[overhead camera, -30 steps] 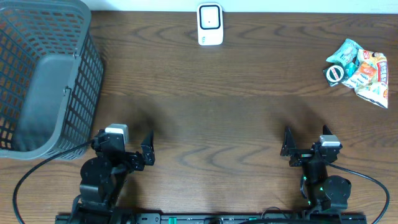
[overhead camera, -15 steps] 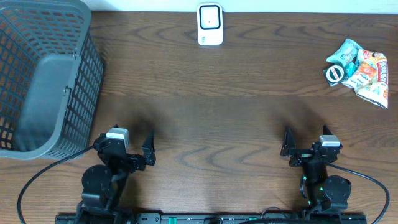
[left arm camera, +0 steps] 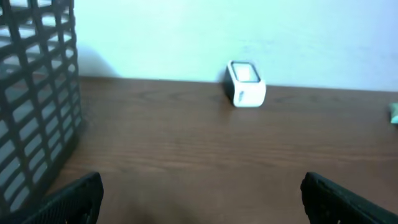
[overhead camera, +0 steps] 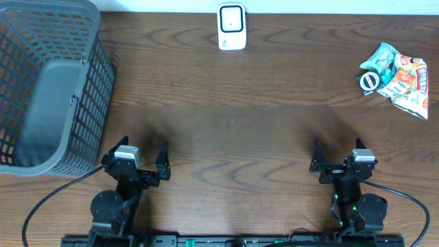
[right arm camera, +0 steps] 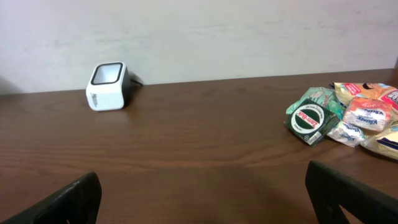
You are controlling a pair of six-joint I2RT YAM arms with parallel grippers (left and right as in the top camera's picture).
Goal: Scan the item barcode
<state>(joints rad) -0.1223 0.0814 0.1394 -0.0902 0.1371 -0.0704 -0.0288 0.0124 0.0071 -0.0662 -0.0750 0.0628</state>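
Note:
The white barcode scanner stands at the far edge of the table; it also shows as the scanner and the scanner in the wrist views. A pile of snack packets lies at the far right, with a dark green packet at its near side. My left gripper and right gripper are held well above the table near the front edge, far from both. In the wrist views the left gripper and the right gripper are both open, with only bare wood between the fingers.
A grey mesh basket fills the far left corner, and its wall stands close on the left in the left wrist view. Brown wooden tabletop lies between the grippers, the scanner and the packets.
My left gripper has turned slightly in place. The right arm and all objects have stayed still.

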